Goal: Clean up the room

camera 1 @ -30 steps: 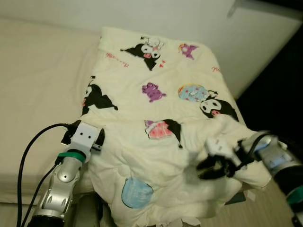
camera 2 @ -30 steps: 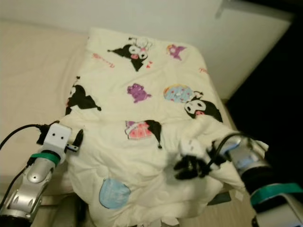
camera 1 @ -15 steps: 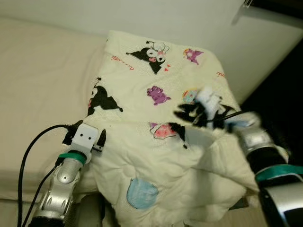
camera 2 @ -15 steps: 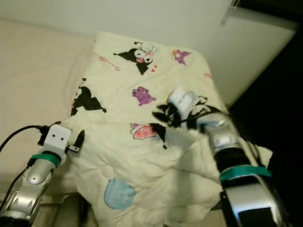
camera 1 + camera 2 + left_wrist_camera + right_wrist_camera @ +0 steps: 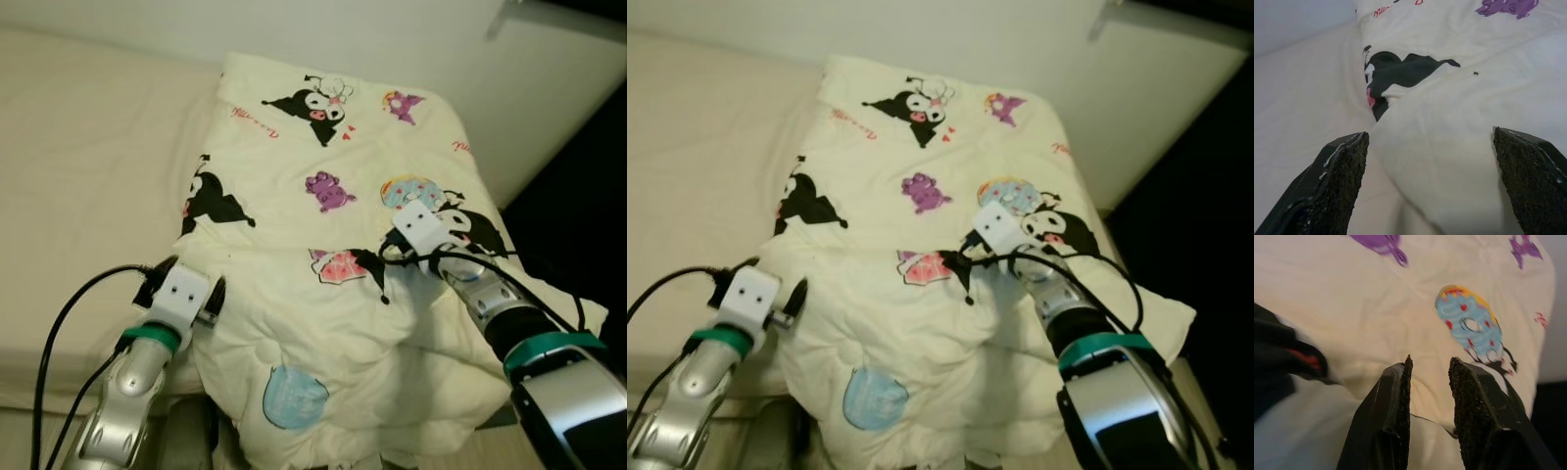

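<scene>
Left eye view: one blanket (image 5: 323,245) on one bed (image 5: 88,186)
Left gripper (image 5: 1435,181): fingers spread wide at blanket's edge
Right gripper (image 5: 1429,396): fingers partly open, hovering over the blanket

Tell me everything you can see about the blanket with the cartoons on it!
The blanket is cream, soft and puffy, printed with black, purple, pink and blue cartoon figures. It lies folded and rumpled on the beige bed, its near end hanging over the edge. The left gripper, jaws wide open, straddles a fold at its side. The right gripper hovers over the top, jaws partly open.
</scene>
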Robot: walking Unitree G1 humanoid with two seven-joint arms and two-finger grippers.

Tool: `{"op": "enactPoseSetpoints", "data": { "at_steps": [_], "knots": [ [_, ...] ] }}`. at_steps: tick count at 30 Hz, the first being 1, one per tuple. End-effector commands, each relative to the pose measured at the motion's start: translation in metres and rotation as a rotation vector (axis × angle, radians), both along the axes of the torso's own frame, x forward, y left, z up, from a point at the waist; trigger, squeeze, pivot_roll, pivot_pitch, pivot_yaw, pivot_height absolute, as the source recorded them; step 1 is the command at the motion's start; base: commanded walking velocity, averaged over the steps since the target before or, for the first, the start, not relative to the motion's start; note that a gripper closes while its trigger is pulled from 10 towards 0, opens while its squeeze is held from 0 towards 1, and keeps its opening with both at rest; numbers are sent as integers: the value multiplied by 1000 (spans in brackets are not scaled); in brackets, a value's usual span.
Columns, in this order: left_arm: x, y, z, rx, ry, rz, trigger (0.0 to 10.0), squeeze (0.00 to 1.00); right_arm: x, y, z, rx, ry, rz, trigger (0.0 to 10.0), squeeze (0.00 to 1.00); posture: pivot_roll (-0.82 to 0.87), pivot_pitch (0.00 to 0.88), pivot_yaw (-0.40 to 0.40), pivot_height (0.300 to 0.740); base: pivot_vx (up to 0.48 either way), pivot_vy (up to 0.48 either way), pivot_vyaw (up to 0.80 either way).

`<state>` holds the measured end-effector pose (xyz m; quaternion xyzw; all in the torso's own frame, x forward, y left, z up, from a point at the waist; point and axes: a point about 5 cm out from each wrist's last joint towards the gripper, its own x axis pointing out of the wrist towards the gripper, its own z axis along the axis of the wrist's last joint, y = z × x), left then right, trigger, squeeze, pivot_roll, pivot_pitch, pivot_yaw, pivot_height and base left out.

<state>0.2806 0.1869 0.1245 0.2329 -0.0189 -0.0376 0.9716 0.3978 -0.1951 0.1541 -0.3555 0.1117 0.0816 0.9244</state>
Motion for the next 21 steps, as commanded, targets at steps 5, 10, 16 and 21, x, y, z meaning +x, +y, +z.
{"op": "enactPoseSetpoints", "data": {
  "at_steps": [5, 10, 16, 21],
  "knots": [
    [-15, 10, 2, 36, 36, -24, 10000, 0, -8, -11, -20, -154, 32, -40, 10000, 0, 367, 173, -102, 575, 0, 0, 0],
    [-13, 18, 5, 51, 44, -14, 10000, 0, -24, -8, -52, -304, 259, 168, 10000, 0, 364, 177, -93, 575, 0, 0, 0],
    [-8, 8, 10, 52, 47, -58, 10000, 0, -54, -31, -78, -369, 575, 410, 10000, 0, 339, 160, -46, 575, 0, 0, 0],
    [0, 8, 17, 62, 39, -81, 10000, 0, -93, -81, -61, -198, 736, 611, 10000, 0, 311, 146, -24, 575, 0, 0, 0]
  ]
}}
